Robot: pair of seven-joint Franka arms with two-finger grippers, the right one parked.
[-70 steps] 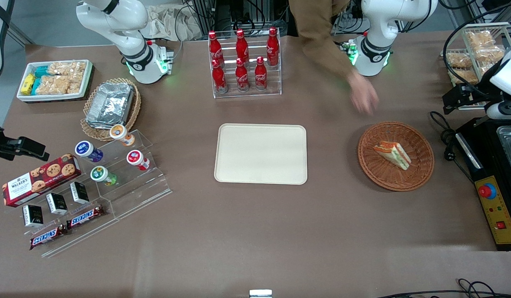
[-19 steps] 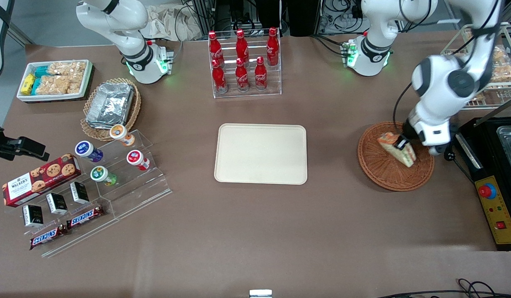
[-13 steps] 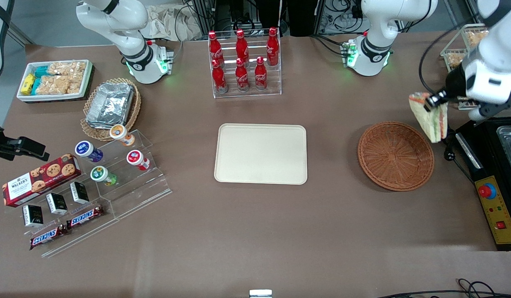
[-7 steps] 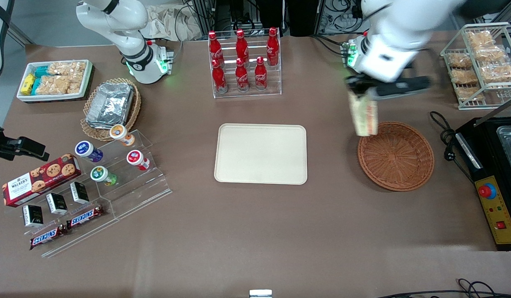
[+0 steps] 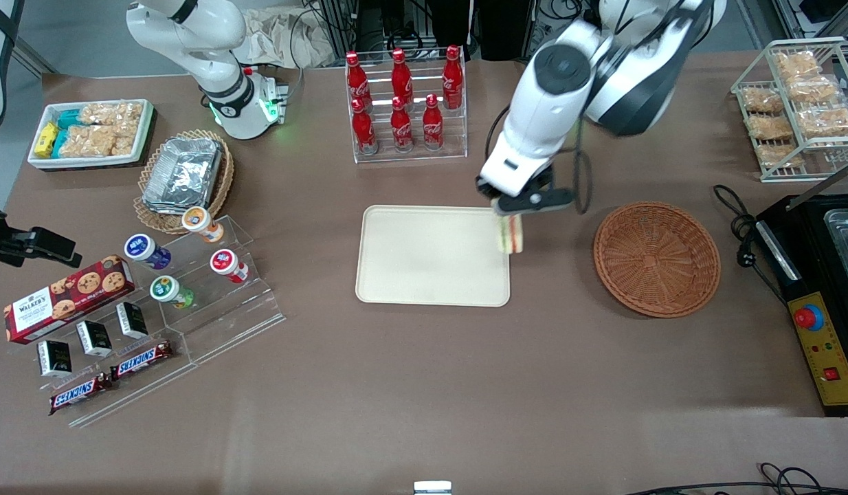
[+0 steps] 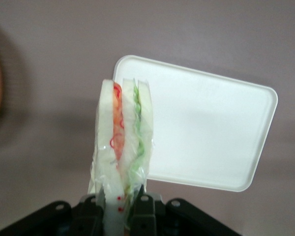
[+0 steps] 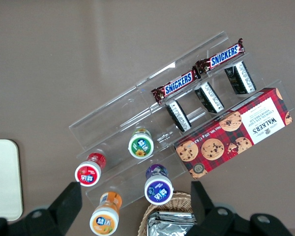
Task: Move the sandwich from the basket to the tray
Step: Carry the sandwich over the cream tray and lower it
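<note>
Where tool grips, sandwich hangs.

the gripper clamped the sandwich between its fingers, the wedge standing on edge with orange-red and green layers showing through clear wrap. the cream tray lay below on the brown table, one corner under the sandwich.
</note>
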